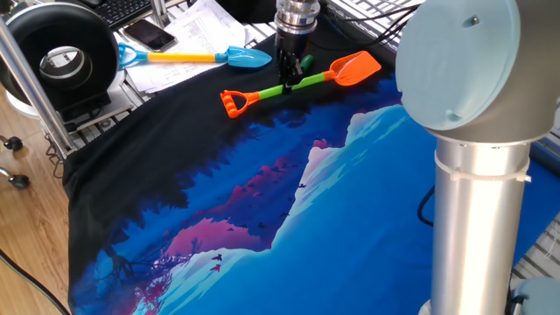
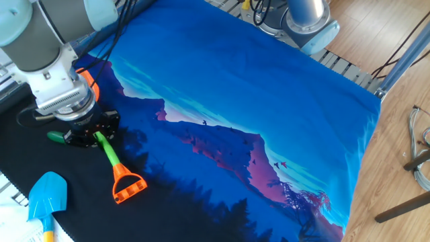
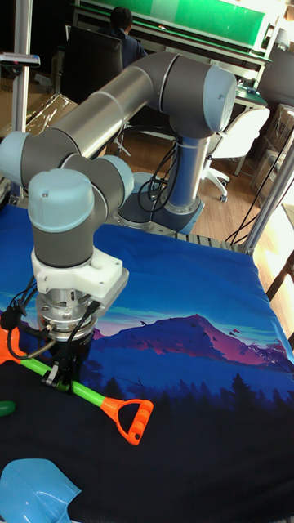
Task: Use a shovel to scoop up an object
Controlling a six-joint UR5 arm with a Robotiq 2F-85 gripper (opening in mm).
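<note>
Upper centre of one fixed view: we log our gripper (image 1: 287, 80) clamped on the shovel (image 1: 297, 82) mid-shaft; the object (image 2: 58, 136) lies just beside it.

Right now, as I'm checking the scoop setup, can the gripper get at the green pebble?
Probably yes: the pebble lies uncovered on the cloth right beside the gripper. The gripper is shut on the shovel, though, so it cannot grasp it.

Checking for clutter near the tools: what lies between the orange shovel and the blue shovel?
In one fixed view, dark cloth with the green pebble on it separates the orange shovel from the blue shovel.
</note>
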